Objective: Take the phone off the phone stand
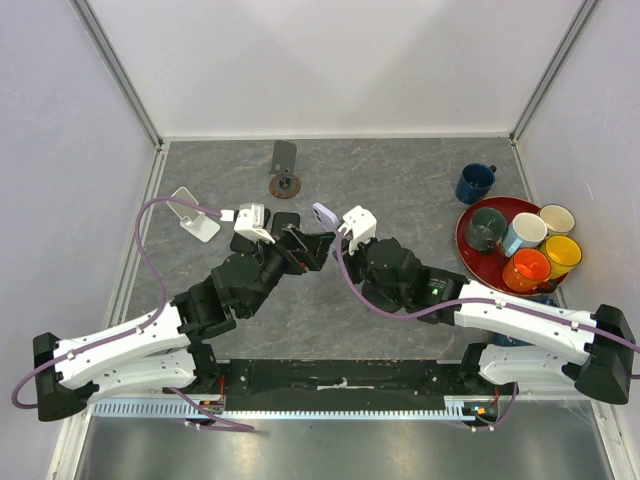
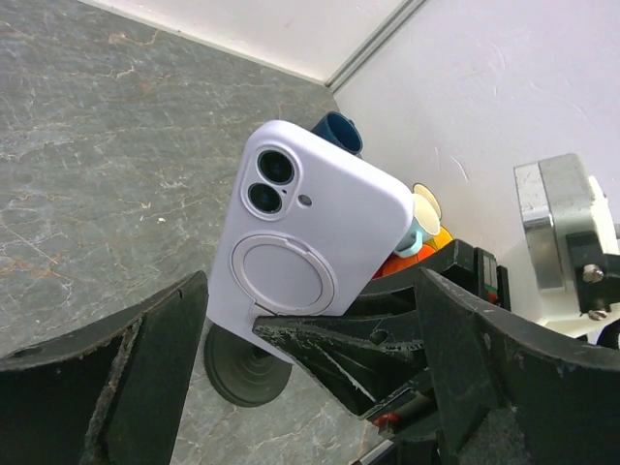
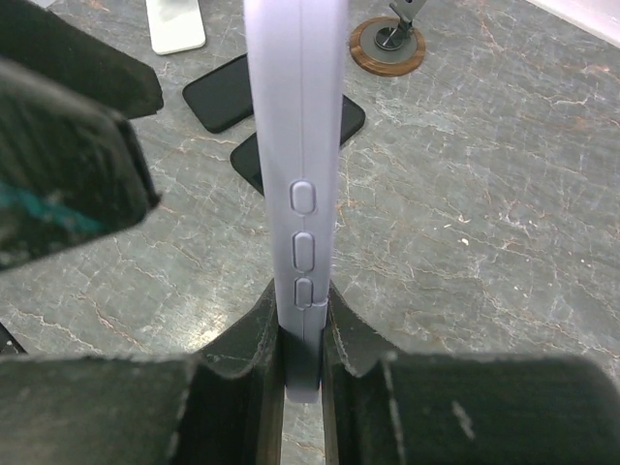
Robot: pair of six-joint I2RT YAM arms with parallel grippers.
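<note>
The phone (image 1: 324,213), in a lavender case with a ring on its back (image 2: 310,228), stands upright and edge-on (image 3: 295,145) above the table. My right gripper (image 3: 302,339) is shut on its lower end, one finger on each face. In the left wrist view a dark round disc (image 2: 242,373), seemingly the phone stand's base, sits on the table well below the phone. My left gripper (image 2: 310,320) is open, its jaws wide and facing the phone but still short of it, touching nothing.
Two black phones (image 3: 228,92) (image 3: 354,116) lie flat behind. A stand with a brown round base (image 1: 287,183) is at the back and a white stand (image 1: 195,213) at the left. A red tray (image 1: 478,262) with several mugs and a blue mug (image 1: 476,182) sit at the right.
</note>
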